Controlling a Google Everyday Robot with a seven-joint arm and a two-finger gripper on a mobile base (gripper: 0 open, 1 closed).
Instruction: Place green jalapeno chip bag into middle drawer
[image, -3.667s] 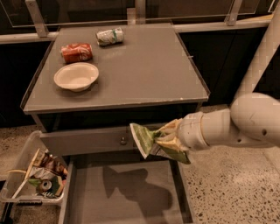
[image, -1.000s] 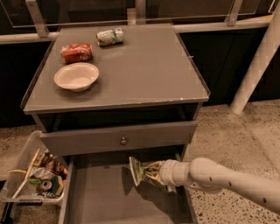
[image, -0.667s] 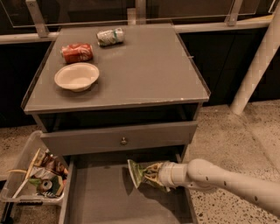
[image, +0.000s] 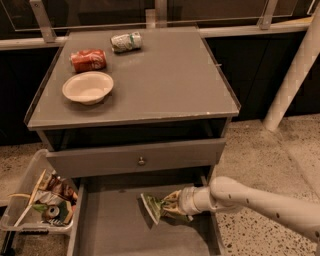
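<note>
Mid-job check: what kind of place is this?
Probably an office snack area or lab mock-up: grey drawer cabinet, bowl and red can on top, speckled floor. The gripper holds the green jalapeno chip bag inside the open middle drawer.

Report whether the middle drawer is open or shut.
Open. The middle drawer shows its grey floor below the knobbed drawer front; the gripper holds the green jalapeno chip bag over it.

Arm (image: 265, 201) stretched in from right, low; gripper (image: 174, 205) pointing left, fingers (image: 173, 198) clamped on green jalapeno chip bag (image: 151, 207)
</note>
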